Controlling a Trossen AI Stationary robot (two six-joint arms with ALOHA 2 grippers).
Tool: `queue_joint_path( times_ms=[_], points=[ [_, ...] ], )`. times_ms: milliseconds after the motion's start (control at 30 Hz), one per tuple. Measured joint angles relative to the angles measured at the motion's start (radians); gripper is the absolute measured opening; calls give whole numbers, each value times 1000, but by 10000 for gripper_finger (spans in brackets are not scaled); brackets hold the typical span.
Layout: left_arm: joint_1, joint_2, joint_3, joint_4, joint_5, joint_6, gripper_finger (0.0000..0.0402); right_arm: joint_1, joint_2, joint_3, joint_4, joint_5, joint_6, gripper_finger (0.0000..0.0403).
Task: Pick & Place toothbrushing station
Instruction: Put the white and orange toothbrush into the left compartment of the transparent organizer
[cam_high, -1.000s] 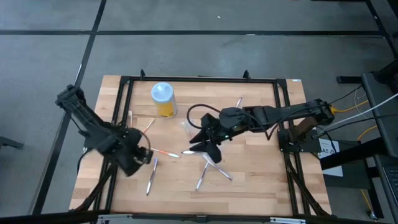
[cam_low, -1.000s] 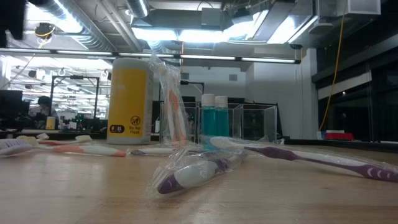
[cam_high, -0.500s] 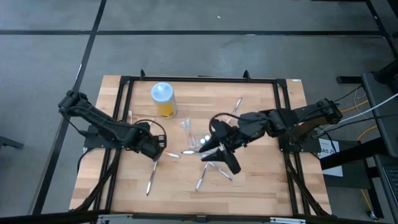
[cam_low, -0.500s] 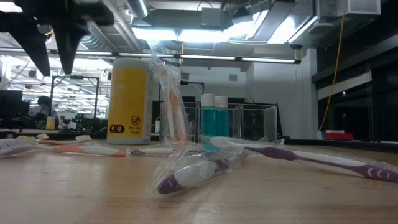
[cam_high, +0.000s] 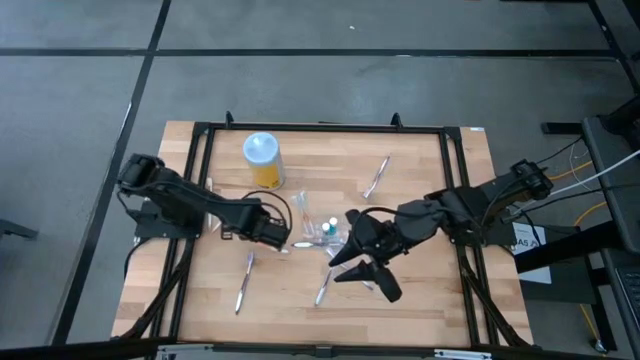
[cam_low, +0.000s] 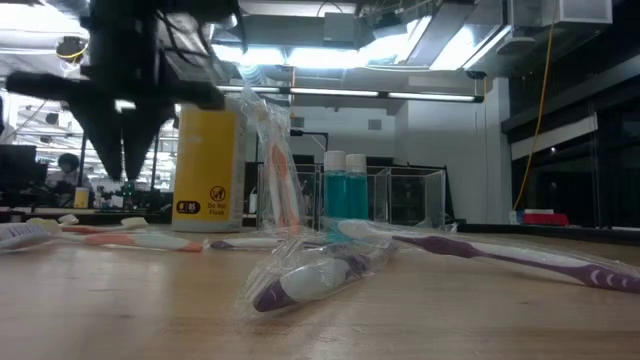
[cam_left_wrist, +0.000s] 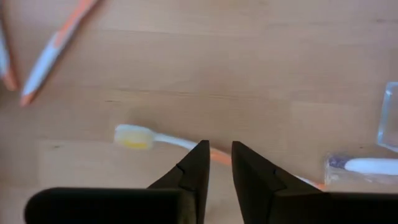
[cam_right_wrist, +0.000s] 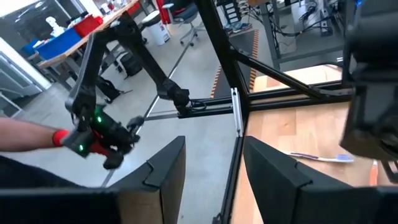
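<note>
An orange-and-white toothbrush (cam_left_wrist: 155, 138) lies flat on the wood near the table's middle. My left gripper (cam_left_wrist: 217, 160) points down right above its handle, clear of it in the low view (cam_low: 122, 168); its fingers stand a narrow gap apart with nothing between them. More toothbrushes lie around (cam_high: 376, 178) (cam_high: 243, 283) (cam_high: 322, 288), one of them in a clear wrapper (cam_low: 310, 275). A clear holder (cam_left_wrist: 388, 118) stands beside the orange brush. My right gripper (cam_high: 365, 280) hangs raised over the near middle, open and empty (cam_right_wrist: 211, 180).
A yellow bottle with a pale cap (cam_high: 262, 160) stands at the far left of the table. Two small bottles of teal liquid (cam_low: 345, 195) stand near the middle. A black frame (cam_high: 320, 127) runs round the tabletop. Bare wood lies along the near edge.
My left gripper has gone toward the table's middle and down, and now hangs over the orange toothbrush; its fingers have drawn closer together. My right gripper has drawn back toward the near edge, uncovering the small bottles. No object has moved.
</note>
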Motion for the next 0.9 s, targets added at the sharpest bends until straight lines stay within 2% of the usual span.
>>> queue_joint_path(
  times_ms=[533,700,900],
  points=[
    [7,172,0,34,90,106,6,122,-63,-1,1,229,13,164],
    [-14,201,0,123,116,141,2,143,-63,-1,1,265,27,164],
    [-66,212,0,201,101,123,4,146,-63,-1,9,278,34,164]
  ],
)
